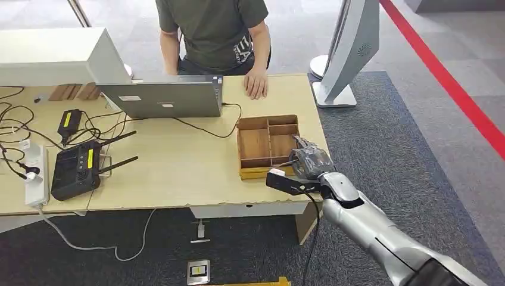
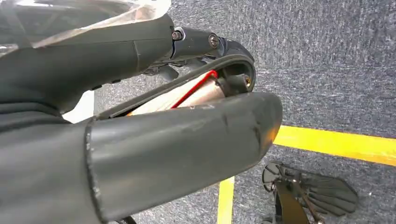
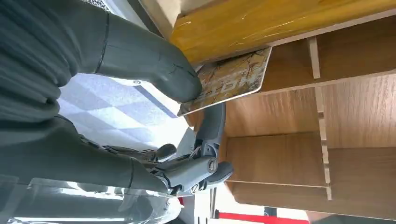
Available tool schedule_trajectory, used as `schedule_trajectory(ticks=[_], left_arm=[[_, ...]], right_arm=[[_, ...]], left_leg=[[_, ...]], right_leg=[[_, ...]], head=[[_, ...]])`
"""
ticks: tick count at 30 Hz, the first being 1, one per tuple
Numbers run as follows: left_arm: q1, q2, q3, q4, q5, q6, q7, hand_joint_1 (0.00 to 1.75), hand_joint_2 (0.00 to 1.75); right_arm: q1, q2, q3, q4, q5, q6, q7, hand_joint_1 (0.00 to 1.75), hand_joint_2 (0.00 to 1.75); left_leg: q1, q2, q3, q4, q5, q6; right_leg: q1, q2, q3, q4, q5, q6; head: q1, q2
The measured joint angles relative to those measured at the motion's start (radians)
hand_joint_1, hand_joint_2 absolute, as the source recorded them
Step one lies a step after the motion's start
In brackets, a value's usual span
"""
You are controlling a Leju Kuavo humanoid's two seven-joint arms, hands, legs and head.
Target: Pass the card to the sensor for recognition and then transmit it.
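The right robot hand pinches a patterned card between thumb and a finger, at the near edge of the wooden divided tray on the table. The left robot hand hangs above carpet; whether its fingers are curled or spread cannot be told. A person's hand rests on the table beside a laptop.
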Motion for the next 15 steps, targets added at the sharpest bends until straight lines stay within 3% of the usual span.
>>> schedule_trajectory(ticks=[7, 15], left_arm=[[0.000, 0.000, 0.000, 0.000, -0.007, 0.000, -0.002, 0.00, 0.00], [0.000, 0.000, 0.000, 0.000, -0.021, -0.006, -0.013, 0.00, 0.00]], right_arm=[[0.001, -0.014, 0.000, -0.019, 0.002, -0.020, 0.008, 1.75, 1.75], [-0.004, -0.066, -0.029, -0.145, 0.035, -0.029, 0.071, 1.75, 1.75]], left_leg=[[0.000, 0.000, 0.000, 0.000, 0.000, 0.000], [0.000, 0.000, 0.000, 0.000, 0.000, 0.000]], right_leg=[[0.000, 0.000, 0.000, 0.000, 0.000, 0.000], [0.000, 0.000, 0.000, 0.000, 0.000, 0.000]], head=[[0.000, 0.000], [0.000, 0.000]])
